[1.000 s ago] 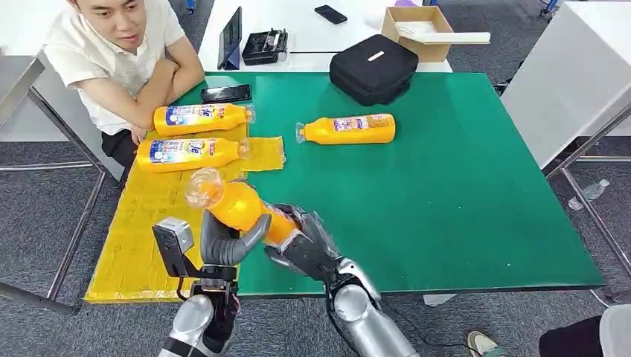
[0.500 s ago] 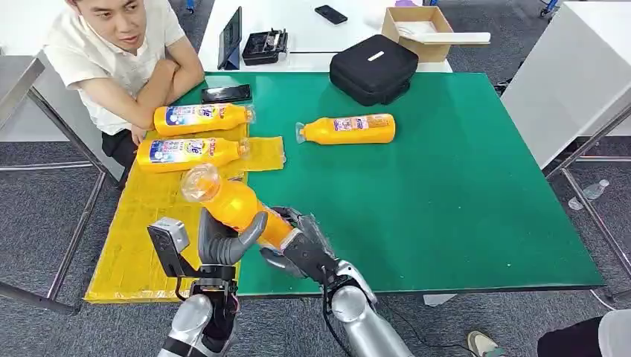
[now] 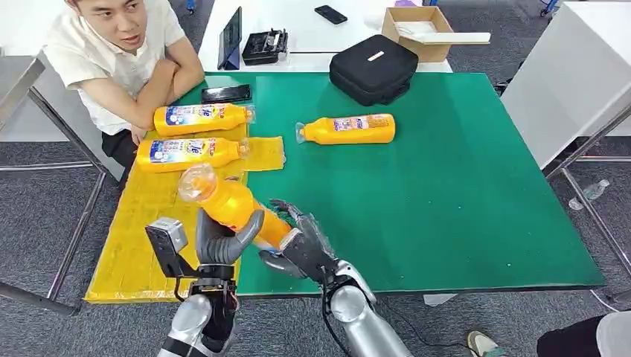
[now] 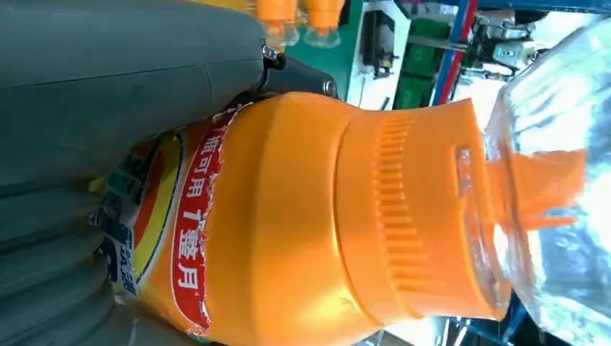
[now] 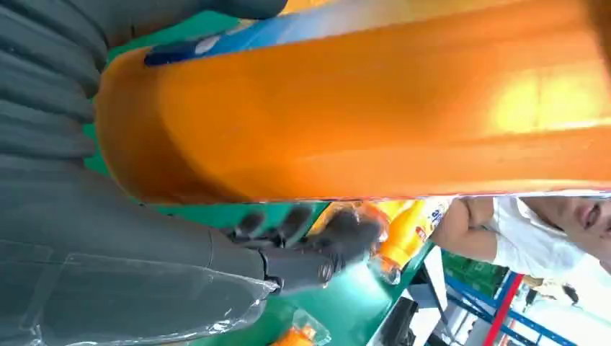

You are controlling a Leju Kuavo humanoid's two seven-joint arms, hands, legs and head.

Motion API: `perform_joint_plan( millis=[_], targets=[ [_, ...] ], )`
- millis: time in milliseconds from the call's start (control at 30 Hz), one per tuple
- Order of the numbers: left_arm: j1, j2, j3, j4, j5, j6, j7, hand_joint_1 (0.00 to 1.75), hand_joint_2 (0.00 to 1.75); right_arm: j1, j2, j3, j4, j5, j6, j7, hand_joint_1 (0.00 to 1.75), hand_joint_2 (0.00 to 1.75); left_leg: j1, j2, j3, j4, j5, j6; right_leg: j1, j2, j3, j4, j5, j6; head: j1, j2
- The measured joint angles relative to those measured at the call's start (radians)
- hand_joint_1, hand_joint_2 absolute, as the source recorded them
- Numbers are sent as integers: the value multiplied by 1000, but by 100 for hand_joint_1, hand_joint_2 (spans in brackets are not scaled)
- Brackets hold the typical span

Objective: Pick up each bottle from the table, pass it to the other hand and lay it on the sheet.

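Gripping the orange bottle (image 3: 234, 208) round its middle with the left hand (image 3: 222, 242), thumb and fingers wrapped close on the label, cap end tilted up and away toward the far-left corner of the green table (image 3: 446, 186). Held clear above the near edge, just where the yellow sheet (image 3: 141, 223) meets bare green, probably so that both arms can reach it for the pass. Cradling only the base with the right hand (image 3: 301, 245), fingers spread and thumb apart from the plastic: judged a handover nearly given up to the left side. Already lying flat on the sheet's far end, side by side, two bottles (image 3: 190, 151), caps pointing right. Waiting mid-table toward the far edge, a fourth bottle (image 3: 350, 129). Leaning on the far-left corner, a person (image 3: 119, 59).
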Motion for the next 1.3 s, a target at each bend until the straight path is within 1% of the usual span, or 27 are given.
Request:
perform_joint_plan(
  millis=[67,100,133,167,200,267,300,367,433,533,600,733,833,900,1067,1200,1300],
  targets=[
    [0,0,1,0,-5,-3,2,175,175,1,4,-7,1,16,-52,-10,0,175,0,0,0,0,0,0,0,0,0,0,0,0,0,0],
    [0,0,2,-1,-30,-5,5,164,175,1,8,-13,0,27,-78,-8,0,175,0,0,0,0,0,0,0,0,0,0,0,0,0,0],
    [0,0,3,-7,-78,-3,12,145,175,6,13,-24,-6,46,-104,-2,0,175,0,0,0,0,0,0,0,0,0,0,0,0,0,0],
    [-1,0,9,-17,-185,8,18,103,175,16,22,-42,-26,86,-150,8,0,175,0,0,0,0,0,0,0,0,-1,0,0,0,0,0],
    [-5,0,12,-31,-314,18,22,38,175,29,32,-65,-46,113,-189,10,0,175,0,-1,-1,0,0,0,0,0,0,0,0,0,0,0],
    [-18,0,18,-55,-608,49,46,175,175,37,44,-117,-77,145,-238,5,0,175,0,-1,-1,0,0,0,0,0,0,0,0,0,-1,0],
    [-21,1,29,-66,-775,71,64,175,175,35,46,-158,-98,165,-267,-3,0,175,0,-1,-1,0,0,0,0,0,0,0,0,0,-1,0],
    [-23,7,52,-70,-1024,95,111,175,175,26,39,-240,-126,184,-295,-21,0,175,0,-1,-1,0,0,0,-1,0,0,0,0,0,0,0],
    [-28,14,83,-67,-1204,101,130,175,175,20,37,-321,-150,159,-299,-50,0,175,-1,-1,-1,0,0,0,-1,0,0,0,1,0,0,0],
    [-37,22,150,-60,-1280,101,122,175,175,18,35,-446,-194,134,-228,-77,0,175,-1,-1,-1,0,1,1,-1,0,0,0,1,0,0,0],
    [-45,30,177,-57,-1347,102,125,175,175,18,35,-497,-208,138,-205,-91,0,175,-1,-1,-1,0,1,0,-1,0,0,1,1,0,0,0],
    [-71,40,191,-28,-1522,133,181,175,175,16,37,-544,-212,146,-203,-107,0,175,0,-1,-1,0,1,0,0,0,0,1,1,0,0,0],
    [-92,57,192,10,-1655,151,240,175,175,13,37,-562,-211,146,-206,-110,0,175,0,-1,-1,0,1,0,-1,0,0,1,1,0,0,0],
    [-124,81,180,63,-1738,148,296,175,175,6,37,-572,-208,140,-206,-116,0,175,0,-1,-1,0,1,0,-1,0,0,1,1,0,0,0],
    [-195,124,153,195,-1752,109,348,175,175,-4,36,-587,-195,126,-206,-135,0,175,0,-1,-1,0,2,0,-1,0,0,1,1,0,0,0],
    [-247,147,149,325,-1752,99,343,175,175,-10,36,-592,-182,116,-206,-152,0,175,0,-1,-1,0,2,0,-1,0,0,2,1,0,0,0],
    [-265,158,147,383,-1752,103,339,175,175,-13,35,-592,-175,112,-206,-156,0,175,0,-1,-1,0,2,0,-1,0,0,2,1,0,0,0]
  ],
)
